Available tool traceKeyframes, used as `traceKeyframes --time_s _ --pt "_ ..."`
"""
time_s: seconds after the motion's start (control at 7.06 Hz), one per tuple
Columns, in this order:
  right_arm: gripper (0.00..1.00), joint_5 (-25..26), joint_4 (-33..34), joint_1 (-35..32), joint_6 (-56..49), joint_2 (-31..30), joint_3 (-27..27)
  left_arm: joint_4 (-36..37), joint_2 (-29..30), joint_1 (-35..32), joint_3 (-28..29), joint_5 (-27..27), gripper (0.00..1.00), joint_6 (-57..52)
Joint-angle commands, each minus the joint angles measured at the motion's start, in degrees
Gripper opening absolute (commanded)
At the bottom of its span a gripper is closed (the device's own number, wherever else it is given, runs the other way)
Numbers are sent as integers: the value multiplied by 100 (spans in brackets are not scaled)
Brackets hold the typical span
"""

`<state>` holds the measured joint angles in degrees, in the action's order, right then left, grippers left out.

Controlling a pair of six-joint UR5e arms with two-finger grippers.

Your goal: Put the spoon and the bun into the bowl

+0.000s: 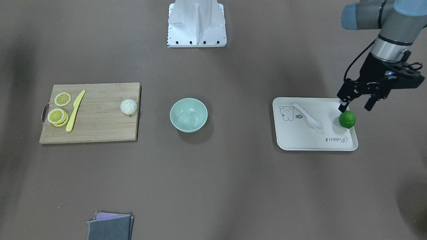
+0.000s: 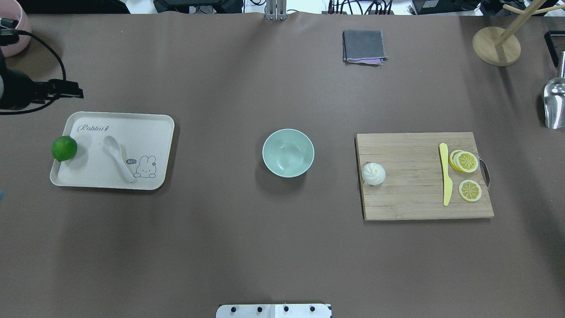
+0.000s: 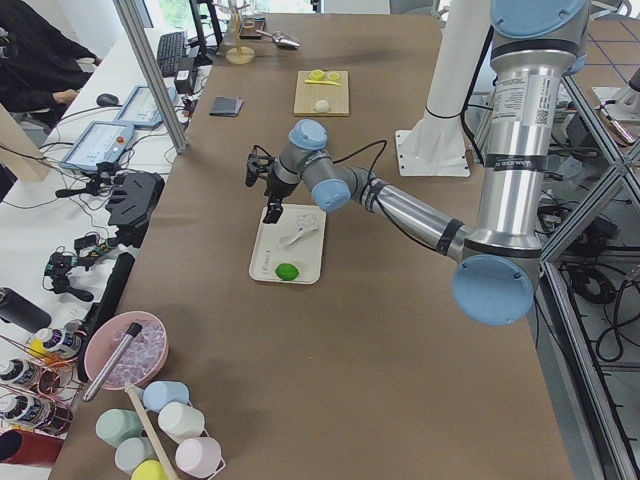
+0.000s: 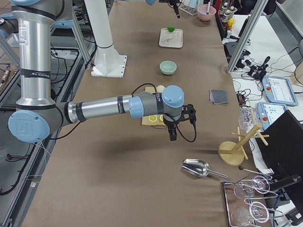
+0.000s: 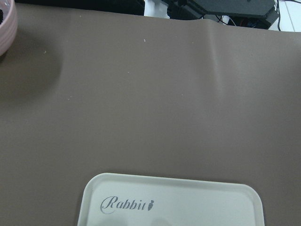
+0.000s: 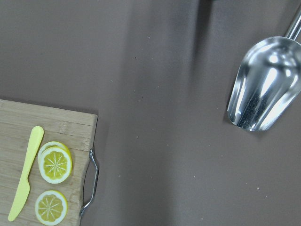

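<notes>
The white spoon (image 1: 308, 116) lies on the cream tray (image 1: 300, 141), beside a green lime (image 1: 347, 119). The bun (image 1: 128, 106) sits on the wooden cutting board (image 1: 96, 130). The mint-green bowl (image 1: 188, 115) stands empty between them at the table's middle. My left gripper (image 1: 356, 107) is open and empty, hovering over the tray's edge by the lime, apart from the spoon. My right gripper (image 4: 173, 135) shows only in the exterior right view, beyond the cutting board; it is open. The spoon (image 2: 118, 158), bun (image 2: 373, 173) and bowl (image 2: 288, 153) also show overhead.
A yellow knife (image 2: 446, 174) and lemon slices (image 2: 465, 161) lie on the board. A grey cloth (image 2: 363, 46), a wooden stand (image 2: 496, 44) and a metal scoop (image 2: 554, 104) are at the far side. The robot base (image 1: 196, 23) is at the near edge.
</notes>
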<state>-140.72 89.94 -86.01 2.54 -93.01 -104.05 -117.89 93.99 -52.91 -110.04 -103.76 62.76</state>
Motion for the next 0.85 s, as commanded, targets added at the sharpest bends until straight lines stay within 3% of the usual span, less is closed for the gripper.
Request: traceKeyframes --time_s 0.0,0.28,0.43,0.57,0.71 --pt "100 -26 6 5 159 20 16 -32 32 938 210 1057 98 682" --pt "100 -26 6 5 334 20 34 29 171 1457 237 1506 97 1685" --pt "100 -35 -12 23 910 98 51 30 164 1659 333 1543 97 1792" --pt "100 -43 -3 32 924 99 -18 -5 181 2018 491 1996 97 1793" --pt "100 -35 -12 75 907 108 -19 -23 199 2196 684 2096 97 1793"
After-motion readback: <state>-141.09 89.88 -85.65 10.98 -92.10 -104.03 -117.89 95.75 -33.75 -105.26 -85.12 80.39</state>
